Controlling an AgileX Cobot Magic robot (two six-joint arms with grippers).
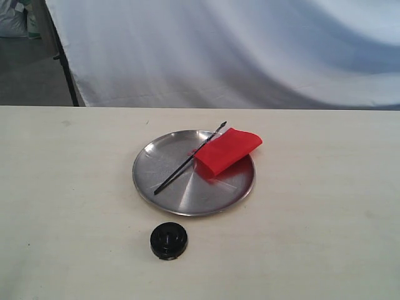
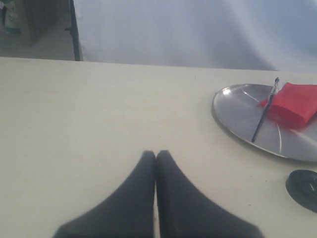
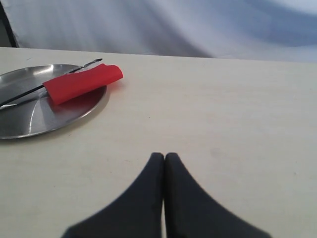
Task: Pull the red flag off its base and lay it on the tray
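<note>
The red flag [image 1: 226, 150] lies on the tray [image 1: 162, 172], its thin black stick slanting across the dish toward the near left. The cloth hangs slightly over the far right rim. The black base [image 1: 168, 240] sits alone on the table just in front of the tray. Neither arm shows in the exterior view. My left gripper [image 2: 155, 154] is shut and empty over bare table, well away from the tray [image 2: 237, 111], the flag [image 2: 295, 101] and the base [image 2: 303, 188]. My right gripper [image 3: 164, 156] is shut and empty too, apart from the tray [image 3: 29, 119] and flag [image 3: 81, 82].
The table [image 1: 325, 206] is pale wood. A white cloth backdrop [image 1: 237, 50] hangs behind its far edge, with a dark stand leg [image 1: 65, 69] at the back left.
</note>
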